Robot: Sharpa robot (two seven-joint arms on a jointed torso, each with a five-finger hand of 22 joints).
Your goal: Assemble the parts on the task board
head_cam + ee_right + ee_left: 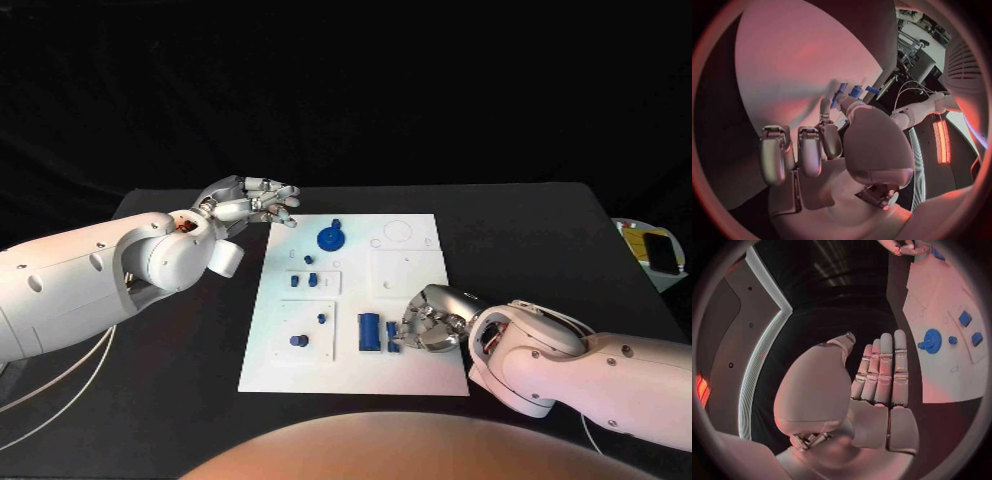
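The white task board (418,372) lies in the middle of the table. A blue gear (332,238) stands at its far end, and in the left wrist view the gear (932,340) sits near small blue blocks (965,318). More small blue parts (299,341) are on the board's left side. A blue bar (371,332) and a smaller blue piece (392,335) lie near the front. My right hand (433,320) is curled over the board, fingertips at the smaller piece (841,95); whether it holds it is unclear. My left hand (248,203) hovers off the board's far left corner, fingers (882,370) straight, holding nothing.
The black table (173,350) extends on both sides of the board. A yellow and white object (656,250) sits beyond the table's right edge. White cables (58,390) hang under my left arm.
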